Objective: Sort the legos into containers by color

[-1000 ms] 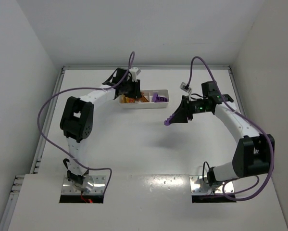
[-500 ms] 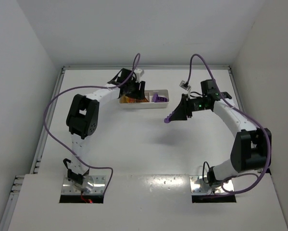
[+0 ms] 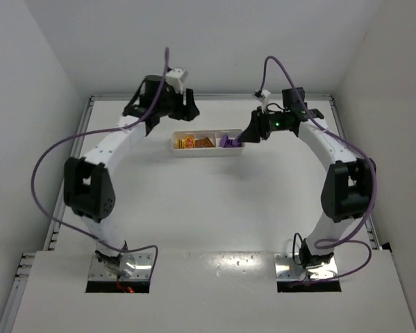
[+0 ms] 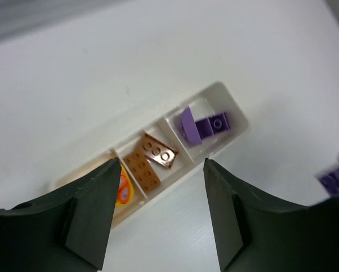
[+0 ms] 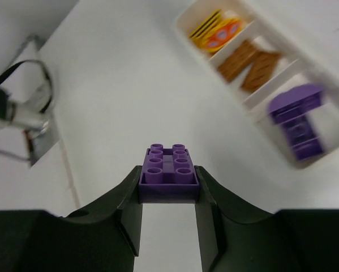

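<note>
White table (image 3: 208,208): right gripper (image 5: 169,190) clamps a purple brick (image 5: 169,170); left gripper (image 4: 161,187) hangs parted, empty, near tray (image 4: 240,116).

White three-cell tray (image 4: 240,120): yellow pieces (image 4: 124,190), orange bricks (image 4: 150,160), purple bricks (image 4: 203,126), each apart; another purple brick (image 5: 168,170) in right claw (image 5: 169,184).

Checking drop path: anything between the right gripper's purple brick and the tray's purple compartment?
Nothing visible. The purple brick in the right gripper has open air to the purple compartment; the left gripper hangs beyond the tray.
</note>
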You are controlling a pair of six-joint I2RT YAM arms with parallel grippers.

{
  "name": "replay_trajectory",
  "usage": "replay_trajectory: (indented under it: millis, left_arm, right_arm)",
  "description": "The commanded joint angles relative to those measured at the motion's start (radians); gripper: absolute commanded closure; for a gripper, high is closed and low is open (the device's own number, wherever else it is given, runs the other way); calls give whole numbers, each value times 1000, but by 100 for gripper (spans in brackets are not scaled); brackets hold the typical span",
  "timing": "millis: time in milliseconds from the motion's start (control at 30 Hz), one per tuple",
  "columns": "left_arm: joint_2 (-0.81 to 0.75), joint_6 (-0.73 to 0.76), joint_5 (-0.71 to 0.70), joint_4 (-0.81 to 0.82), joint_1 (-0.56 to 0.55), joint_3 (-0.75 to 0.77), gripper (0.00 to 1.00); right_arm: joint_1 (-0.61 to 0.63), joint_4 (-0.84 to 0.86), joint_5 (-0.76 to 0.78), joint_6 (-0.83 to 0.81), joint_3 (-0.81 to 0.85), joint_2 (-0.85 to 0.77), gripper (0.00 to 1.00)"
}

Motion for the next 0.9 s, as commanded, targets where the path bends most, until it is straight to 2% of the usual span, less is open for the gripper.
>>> replay_trajectory:
  millis: [0,67,133,267,400,600,733,767,867]
  left_arm:
    - [-192,26,-21,38,68,-32,33]
    - [-238,40,-36,17,93,-60,31]
    - [-305,68,-9,4,132,-126,27]
    - [-398,77,-13,21,174,-256,26]
    - [-410,77,-43,43,220,-315,26]
    - [-367,33,42,43,284,-324,26]
    - [-356,13,63,43,309,-324,26]
    - [-347,13,63,43,318,-324,26]
    - [-336,-10,54,43,327,-333,26]
  right_arm:
    - [26,66,225,55,179,125,96]
    - [49,66,369,42,239,172,96]
    - [67,66,453,31,279,234,96]
    - [96,43,595,22,389,340,94]
    - [127,43,626,22,425,390,91]
    - [158,43,718,22,462,452,87]
    - [179,43,780,31,472,462,75]
    - [179,43,797,41,472,472,68]
    - [188,43,840,42,482,472,56]
